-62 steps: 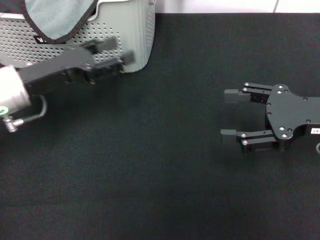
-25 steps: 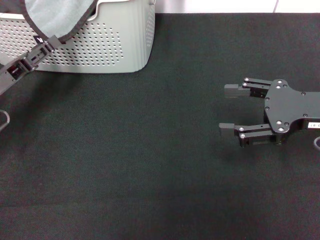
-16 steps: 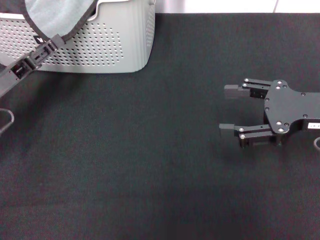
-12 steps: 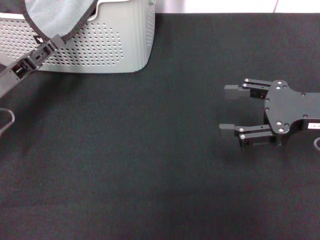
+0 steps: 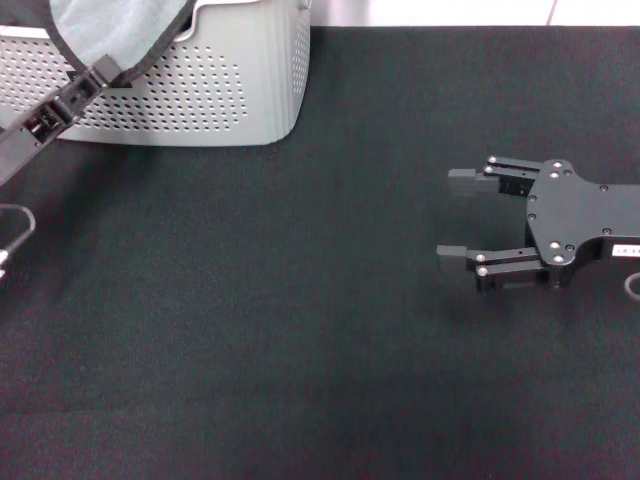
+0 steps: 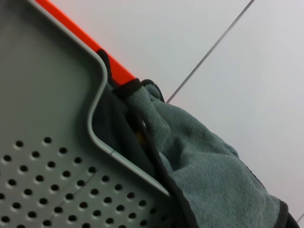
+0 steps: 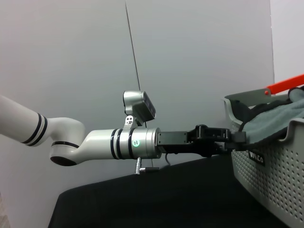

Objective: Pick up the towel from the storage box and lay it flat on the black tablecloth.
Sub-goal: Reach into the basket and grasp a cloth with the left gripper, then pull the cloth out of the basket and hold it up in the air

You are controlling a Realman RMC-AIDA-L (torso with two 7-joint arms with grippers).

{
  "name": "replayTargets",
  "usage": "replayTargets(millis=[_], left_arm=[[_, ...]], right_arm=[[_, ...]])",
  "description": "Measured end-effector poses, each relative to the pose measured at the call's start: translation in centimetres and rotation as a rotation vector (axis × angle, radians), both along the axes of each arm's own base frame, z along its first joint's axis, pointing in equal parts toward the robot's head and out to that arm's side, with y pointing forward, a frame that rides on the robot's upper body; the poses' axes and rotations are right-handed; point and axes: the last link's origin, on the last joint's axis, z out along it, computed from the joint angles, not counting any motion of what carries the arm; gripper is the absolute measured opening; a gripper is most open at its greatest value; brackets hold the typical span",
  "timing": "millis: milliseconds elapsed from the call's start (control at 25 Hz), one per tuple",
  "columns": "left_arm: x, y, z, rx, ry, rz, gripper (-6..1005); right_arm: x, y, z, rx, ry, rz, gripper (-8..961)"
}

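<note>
Head view: the left gripper (image 5: 98, 72) has advanced over the last second along the front wall of the storage box (image 5: 200, 100), and its tip now meets the dark-edged hem of the towel (image 5: 110, 30) where that hem hangs over the rim. The towel appears grey-green here, not yellow-orange. Whether the left fingers are apart or closed on the hem cannot be determined from this view. The right gripper (image 5: 462, 214) hovers over the black tablecloth (image 5: 300, 330), well apart from the box, fingers spread with nothing between them; its position is almost unchanged across the earlier pictures.

Left wrist view: the towel (image 6: 204, 166) is draped over the box rim (image 6: 102, 142), with most of the cloth bunched inside the box. The arm's own fingers do not appear, so no grip can be confirmed.

Right wrist view: the left gripper (image 7: 233, 138) sits at the towel (image 7: 275, 114) hem just above the box label, at the rim of the storage box (image 7: 270, 171). The finger gap is not resolvable.

Assessment: the approach appears complete and the grasp is the step in hand. The towel has not left the box; lifting and spreading remain.
</note>
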Motion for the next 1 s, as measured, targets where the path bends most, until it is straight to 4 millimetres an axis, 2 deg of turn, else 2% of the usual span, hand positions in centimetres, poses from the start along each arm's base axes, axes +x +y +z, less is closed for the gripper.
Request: replayTargets(millis=[120,360,600,840,1000], left_arm=[[0.4,0.3,-0.3,-0.013,0.003,-0.011,380],[0.5,0.4,-0.5,-0.016,-0.002,-0.012,383],[0.3,0.1,-0.3,-0.008,-0.017,-0.01,162],[-0.4,-1.0,0.2,0.068,-0.112,0.014,121],[-0.2,-2.3,1.1,0.127,-0.164,-0.033,94]], right_arm=[[0.0,0.0,0.0,-0.001,0.0,0.0,865],[0.0,0.0,0.0,-0.001,0.0,0.0,865],[0.0,0.0,0.0,0.0,0.001,0.0,864],[-0.2,0.1,0.1,0.004,0.0,0.007,864],[-0.2,0.1,0.2,0.008,0.002,0.007,864]])
